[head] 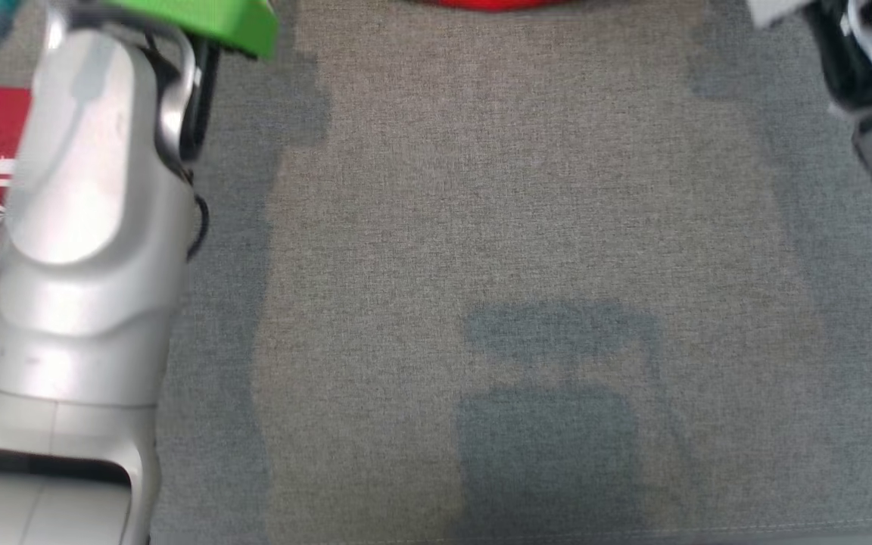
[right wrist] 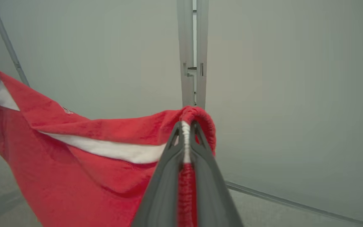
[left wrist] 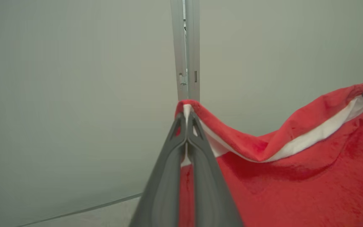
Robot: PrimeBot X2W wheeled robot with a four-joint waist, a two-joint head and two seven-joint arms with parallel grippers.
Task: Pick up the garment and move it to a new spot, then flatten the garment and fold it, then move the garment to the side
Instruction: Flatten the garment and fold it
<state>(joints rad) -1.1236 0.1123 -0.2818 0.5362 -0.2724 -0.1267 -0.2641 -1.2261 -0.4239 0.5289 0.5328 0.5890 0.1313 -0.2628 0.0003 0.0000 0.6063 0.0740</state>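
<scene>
Grey woven cloth is covering the table (head: 481,227) in the head view, with your pale left forearm (head: 80,227) reaching up its left side and a red sliver (head: 493,3) showing at the top edge.

Left wrist view: your left gripper (left wrist: 187,115) is pinching the garment (left wrist: 295,183), red with a white band, fingers pressed tight on its hem. The cloth is hanging in the air before a pale wall (left wrist: 74,94).

Right wrist view: your right gripper (right wrist: 187,127) is clamping the other end, fingers narrow around the bunched hem.
</scene>
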